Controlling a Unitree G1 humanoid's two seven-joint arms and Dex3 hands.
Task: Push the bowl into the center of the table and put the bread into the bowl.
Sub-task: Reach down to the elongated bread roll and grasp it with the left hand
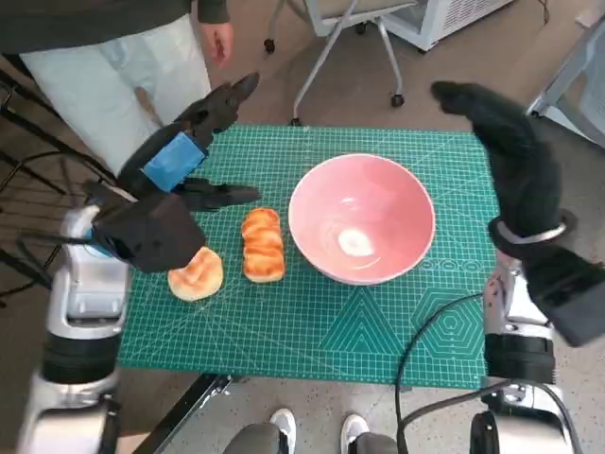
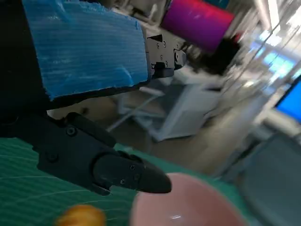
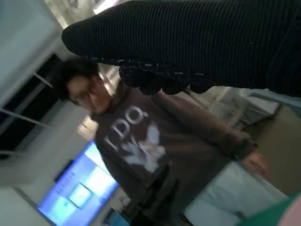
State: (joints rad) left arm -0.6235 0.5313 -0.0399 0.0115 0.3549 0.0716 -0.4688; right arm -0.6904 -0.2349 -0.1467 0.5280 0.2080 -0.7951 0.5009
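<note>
On the green mat (image 1: 312, 322) your pink bowl (image 1: 361, 218) sits near center, 2 bread pieces (image 1: 263, 245) just left. Both your left hand (image 1: 194, 142) and right hand (image 1: 510, 156) hover spread, holding nothing.

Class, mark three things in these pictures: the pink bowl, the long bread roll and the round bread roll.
pink bowl (image 1: 361, 218): head view, on its inner wall.
long bread roll (image 1: 263, 244): head view, on its middle top.
round bread roll (image 1: 197, 273): head view, on its visible crust beside the left forearm.
</note>
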